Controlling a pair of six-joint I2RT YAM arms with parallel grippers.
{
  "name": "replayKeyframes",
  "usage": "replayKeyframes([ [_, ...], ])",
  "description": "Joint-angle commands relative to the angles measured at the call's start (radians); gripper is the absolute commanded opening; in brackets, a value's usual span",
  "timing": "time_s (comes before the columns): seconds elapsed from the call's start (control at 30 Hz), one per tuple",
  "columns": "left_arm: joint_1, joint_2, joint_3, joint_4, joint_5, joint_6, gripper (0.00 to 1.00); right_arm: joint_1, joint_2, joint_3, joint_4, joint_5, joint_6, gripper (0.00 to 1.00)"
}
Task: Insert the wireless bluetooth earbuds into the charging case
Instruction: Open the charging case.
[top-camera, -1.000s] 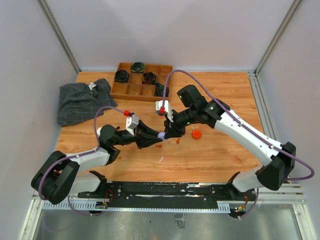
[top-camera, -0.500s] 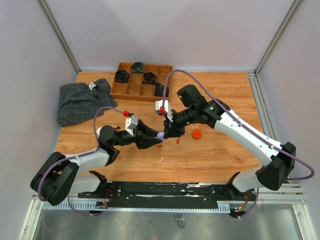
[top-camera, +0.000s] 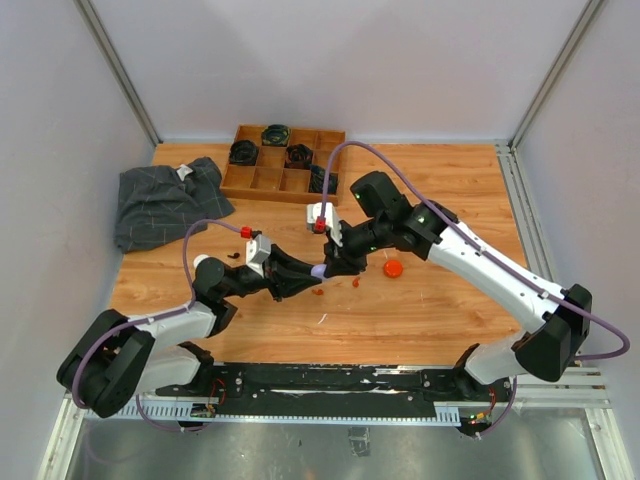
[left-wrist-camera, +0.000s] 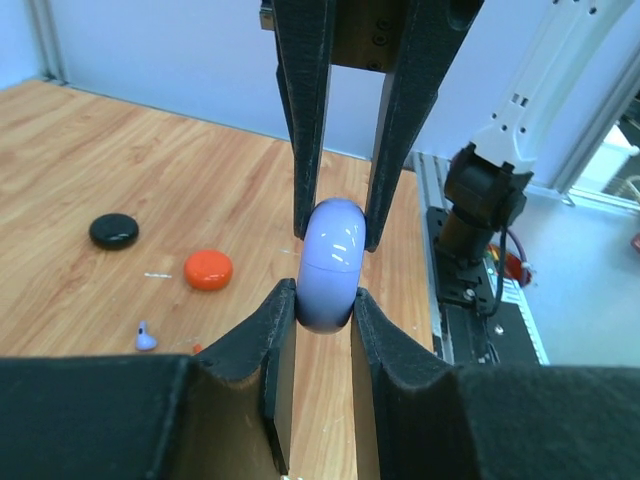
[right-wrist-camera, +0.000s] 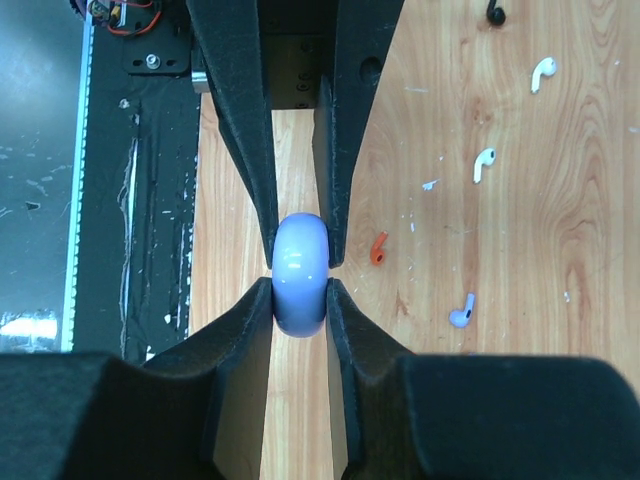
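Note:
A lilac round charging case (top-camera: 318, 270) hangs above the table, gripped from both sides, and looks closed. My left gripper (left-wrist-camera: 323, 303) is shut on its near end (left-wrist-camera: 331, 262). My right gripper (right-wrist-camera: 300, 298) is shut on the other end (right-wrist-camera: 300, 270). On the wood lie a lilac earbud (right-wrist-camera: 462, 311), an orange-red earbud (right-wrist-camera: 378, 249), two white earbuds (right-wrist-camera: 484, 164) and a black earbud (right-wrist-camera: 494, 14). The lilac earbud also shows in the left wrist view (left-wrist-camera: 145, 337).
An orange round case (top-camera: 393, 268) and a black round case (left-wrist-camera: 114, 231) lie on the table. A wooden divided tray (top-camera: 262, 181) with several dark cases stands at the back. A grey cloth (top-camera: 165, 200) lies at the far left.
Both grippers, still shut on the lilac case, have shifted slightly left together. The left arm's elbow has drawn a little to the left.

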Motion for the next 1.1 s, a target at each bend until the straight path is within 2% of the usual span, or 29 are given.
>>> replayKeyframes([
  [0.0, -0.002, -0.053, -0.062, 0.082, -0.143, 0.016, 0.0, 0.021, -0.061, -0.01, 0.107, 0.075, 0.004, 0.25],
  [0.13, -0.001, -0.078, -0.087, 0.084, -0.191, 0.033, 0.0, 0.022, -0.117, -0.074, 0.188, 0.112, 0.016, 0.41],
  [0.27, -0.002, -0.096, -0.101, 0.087, -0.206, 0.043, 0.0, 0.025, -0.159, -0.149, 0.292, 0.126, 0.033, 0.48],
  [0.43, -0.003, -0.106, -0.105, 0.087, -0.222, 0.038, 0.0, 0.031, -0.157, -0.175, 0.336, 0.114, 0.044, 0.55],
  [0.6, -0.002, -0.1, -0.1, 0.099, -0.208, 0.031, 0.0, 0.037, -0.138, -0.194, 0.375, 0.134, 0.056, 0.59],
  [1.07, -0.003, -0.119, -0.091, 0.091, -0.171, 0.029, 0.0, 0.037, -0.124, -0.201, 0.394, 0.174, 0.058, 0.59],
])
